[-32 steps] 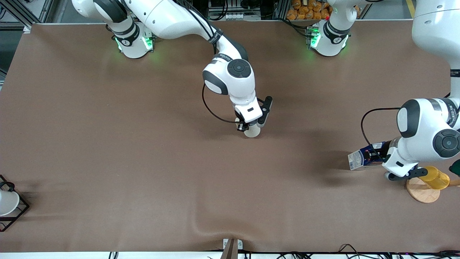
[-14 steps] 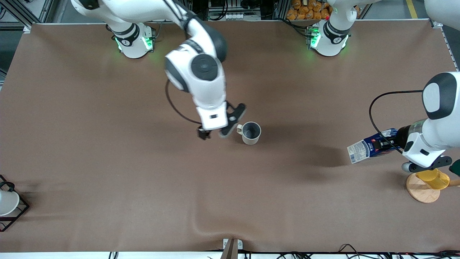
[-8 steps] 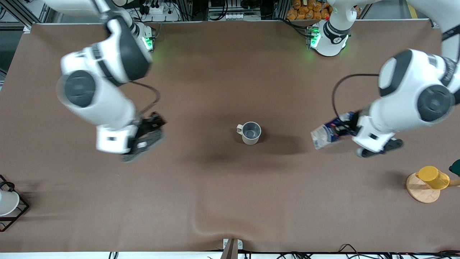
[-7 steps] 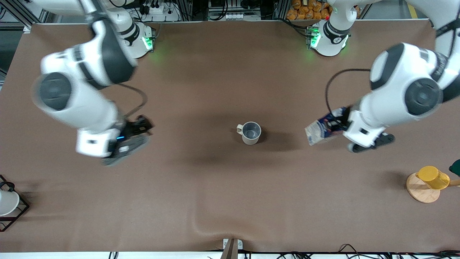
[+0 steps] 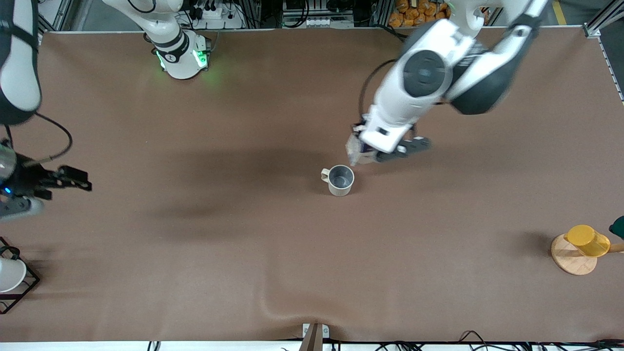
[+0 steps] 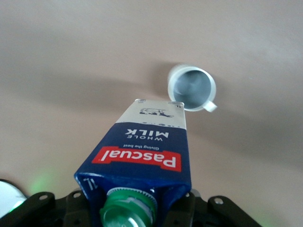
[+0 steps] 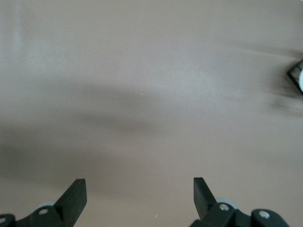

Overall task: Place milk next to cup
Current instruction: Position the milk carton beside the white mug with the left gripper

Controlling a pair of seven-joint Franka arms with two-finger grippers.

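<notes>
The milk (image 5: 352, 148), a dark blue carton with a red label and green cap, hangs tilted in my left gripper (image 5: 365, 153) over the brown table, just beside the cup (image 5: 340, 179). The cup is an off-white mug with a grey inside, standing upright mid-table. In the left wrist view the left gripper (image 6: 137, 213) is shut on the milk's (image 6: 147, 151) capped top end, and its whitish bottom points toward the cup (image 6: 191, 87). My right gripper (image 5: 58, 183) is open and empty at the right arm's end of the table; it also shows in the right wrist view (image 7: 139, 194).
A yellow cup (image 5: 587, 240) sits on a wooden disc (image 5: 573, 261) at the left arm's end, near the front camera. A white cup in a black wire rack (image 5: 9, 275) stands at the right arm's end. The cloth has a fold (image 5: 273, 302) near the front edge.
My left arm has carried the milk from the left arm's end of the table to beside the cup. My right arm has swung away from the cup to its own end.
</notes>
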